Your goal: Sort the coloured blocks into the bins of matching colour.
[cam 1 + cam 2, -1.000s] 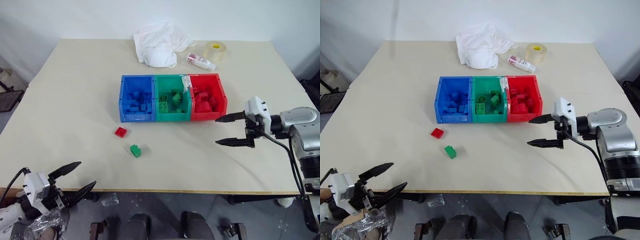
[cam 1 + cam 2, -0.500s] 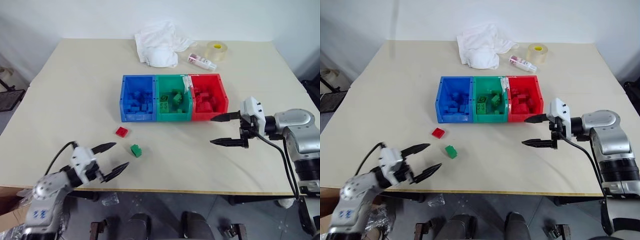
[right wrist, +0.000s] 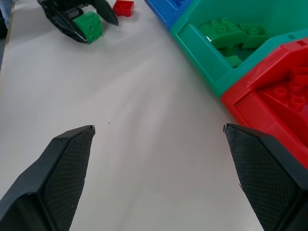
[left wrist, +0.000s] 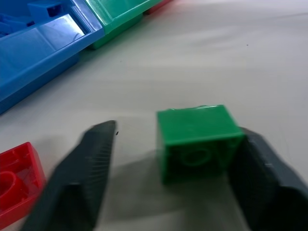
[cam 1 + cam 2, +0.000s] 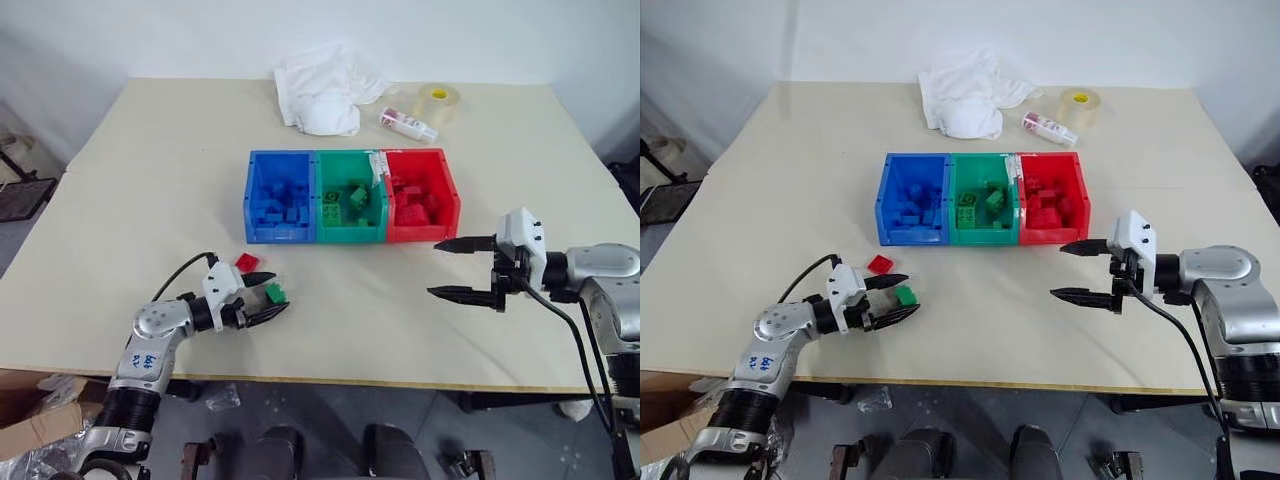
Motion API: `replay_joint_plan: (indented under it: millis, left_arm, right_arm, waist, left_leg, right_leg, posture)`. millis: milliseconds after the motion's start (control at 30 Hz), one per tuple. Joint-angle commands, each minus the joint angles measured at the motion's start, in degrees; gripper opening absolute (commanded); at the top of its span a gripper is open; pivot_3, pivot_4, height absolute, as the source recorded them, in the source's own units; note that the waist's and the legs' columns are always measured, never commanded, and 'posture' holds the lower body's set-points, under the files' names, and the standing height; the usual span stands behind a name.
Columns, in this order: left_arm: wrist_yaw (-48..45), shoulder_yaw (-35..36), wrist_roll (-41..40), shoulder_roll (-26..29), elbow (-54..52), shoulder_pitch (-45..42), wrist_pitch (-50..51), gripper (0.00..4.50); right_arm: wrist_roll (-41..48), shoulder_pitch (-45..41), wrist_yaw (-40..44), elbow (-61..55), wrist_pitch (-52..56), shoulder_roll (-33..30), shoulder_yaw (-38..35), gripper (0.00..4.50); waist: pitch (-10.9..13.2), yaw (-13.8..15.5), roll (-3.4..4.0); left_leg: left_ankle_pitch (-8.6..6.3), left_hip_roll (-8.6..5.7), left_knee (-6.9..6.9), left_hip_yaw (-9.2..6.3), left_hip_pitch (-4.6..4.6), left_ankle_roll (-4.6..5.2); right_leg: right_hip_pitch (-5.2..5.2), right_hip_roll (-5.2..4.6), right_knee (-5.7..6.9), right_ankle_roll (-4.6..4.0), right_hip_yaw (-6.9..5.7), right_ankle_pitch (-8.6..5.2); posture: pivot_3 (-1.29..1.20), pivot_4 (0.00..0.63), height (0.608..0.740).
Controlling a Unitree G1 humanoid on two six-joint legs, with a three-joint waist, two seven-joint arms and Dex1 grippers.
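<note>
A green block (image 5: 272, 294) lies on the table near the front left, between the fingers of my left gripper (image 5: 277, 292). In the left wrist view one finger (image 4: 262, 166) touches the green block (image 4: 196, 139), while the other finger (image 4: 89, 166) stands a gap away, so the gripper is open around it. A red block (image 5: 245, 262) lies just behind it. The bins sit mid-table in a row: blue (image 5: 252, 205), green (image 5: 349, 233), red (image 5: 452, 200), each holding several matching blocks. My right gripper (image 5: 434, 268) hovers open and empty, right of the red bin.
A white cloth (image 5: 320, 85), a clear tape roll (image 5: 432, 100) and a small bottle (image 5: 405, 123) lie at the back of the table. The table's front edge (image 5: 380, 382) runs just below both arms.
My left arm has swung up from below the table's front edge and in to the green block, and its fingers have narrowed around it. The right gripper has hardly moved.
</note>
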Motion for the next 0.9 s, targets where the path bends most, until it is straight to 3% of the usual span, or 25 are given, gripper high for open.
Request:
replay_joint_plan:
  millis: [33, 100, 300, 500, 700, 900]
  left_arm:
    - [-0.29, -1.06, 1.03, -0.20, 1.74, -0.13, 0.48, 2.11]
    - [-0.50, -1.02, 0.86, -0.13, 1.71, -0.61, 0.67, 1.49]
    - [0.96, 0.21, -1.55, -0.91, -2.61, -4.45, 5.23, 1.45]
    - [2.09, -0.47, -1.76, -3.32, -2.33, -15.51, 11.09, 1.45]
    - [4.77, -1.42, 1.68, -9.08, 14.18, -32.24, 9.37, 1.45]
    - [6.91, -1.90, 6.30, -15.15, 38.68, -47.03, -2.30, 1.45]
  right_arm:
    - [1.61, 0.66, -0.89, -2.60, 0.42, -1.28, -2.46, 4.50]
    - [1.80, 0.84, -1.47, -2.85, 0.48, -1.15, -2.69, 4.50]
    - [2.45, 2.38, -3.24, -3.85, 0.64, -1.13, -4.59, 4.50]
    - [3.56, 5.29, -5.61, -6.39, 1.06, -0.82, -7.12, 4.50]
    - [5.30, 8.35, -10.64, -10.11, 1.38, 1.09, -9.87, 4.50]
    - [7.68, 11.80, -14.32, -13.11, 1.18, 2.58, -13.37, 4.50]
  waist:
    - [-0.01, 0.05, 0.01]
    - [-0.01, 0.05, 0.01]
    - [0.00, 0.04, -0.01]
    - [0.02, 0.05, -0.04]
    - [0.09, 0.05, -0.16]
    - [0.13, 0.03, -0.23]
  left_leg:
    - [0.00, 0.00, 0.00, 0.00, 0.00, 0.00]
    - [0.00, 0.00, 0.00, 0.00, 0.01, 0.00]
    - [0.01, -0.01, 0.01, -0.01, -0.02, 0.01]
    - [0.01, -0.03, 0.03, -0.02, -0.07, 0.01]
    - [0.02, -0.22, 0.02, 0.00, -0.09, 0.02]
    - [0.02, -0.29, -0.05, 0.06, -0.10, 0.02]
  right_leg:
    - [0.00, 0.00, 0.00, 0.00, 0.01, 0.00]
    - [0.00, 0.00, 0.01, 0.00, 0.01, 0.00]
    - [-0.02, 0.00, 0.02, 0.00, 0.01, 0.00]
    - [-0.04, 0.01, 0.03, 0.02, -0.02, 0.01]
    - [-0.03, 0.04, 0.03, 0.03, -0.08, 0.01]
    - [-0.08, 0.05, 0.03, 0.05, -0.12, 0.02]
  posture:
    - [0.00, 0.150, 0.740]
    - [0.00, 0.150, 0.740]
    - [0.00, 0.150, 0.740]
    - [0.00, 0.150, 0.740]
    - [0.00, 0.150, 0.740]
    - [0.00, 0.150, 0.740]
